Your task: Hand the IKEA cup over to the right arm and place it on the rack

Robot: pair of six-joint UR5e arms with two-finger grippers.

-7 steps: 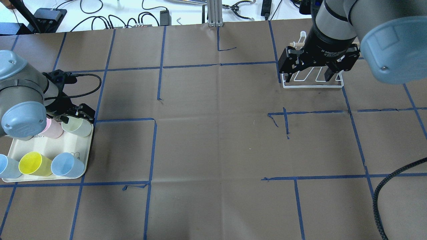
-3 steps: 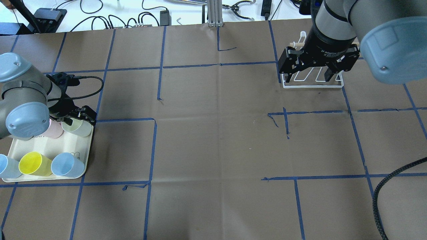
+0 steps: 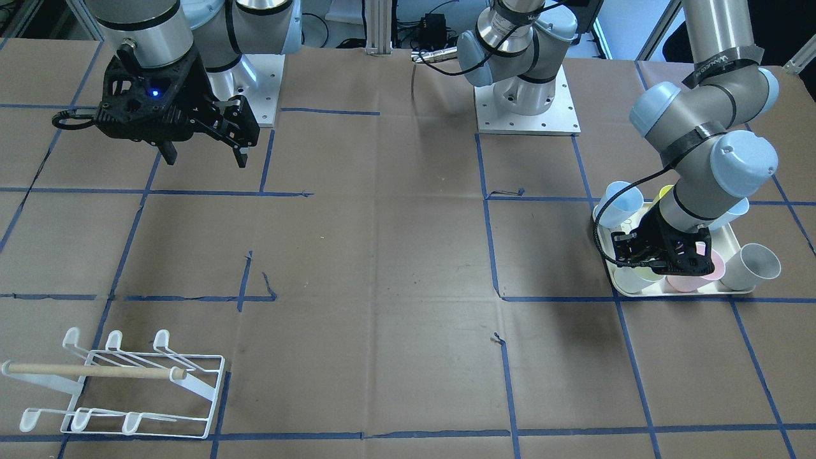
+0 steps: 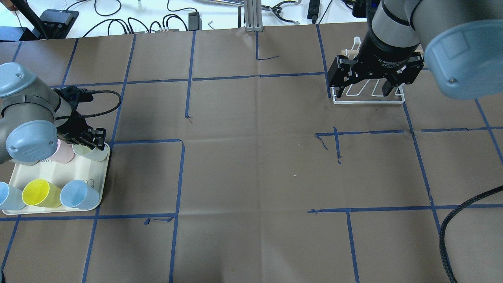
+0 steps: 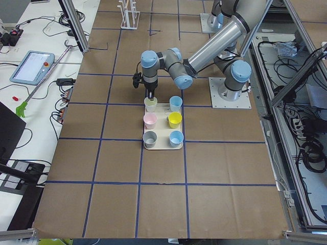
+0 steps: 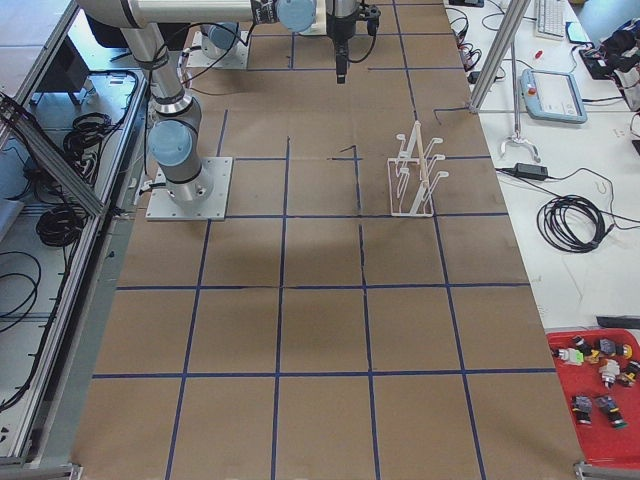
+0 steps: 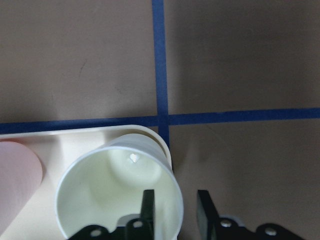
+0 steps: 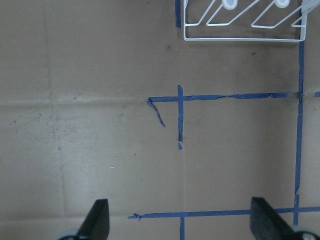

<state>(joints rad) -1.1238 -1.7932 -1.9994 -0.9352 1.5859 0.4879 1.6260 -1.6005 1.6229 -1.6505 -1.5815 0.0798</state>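
Front: your left gripper reaches down into the tray at the cup, likely to lift it for the handover; the rack stands well apart.
Overhead: your right gripper hovers high on the rack's side, fingers spread wide, seemingly ready to receive.
Left wrist: fingers straddle the cup's wall, one inside, one outside, not yet pinching; the cup is pale green, smooth, upright, in the tray's corner.
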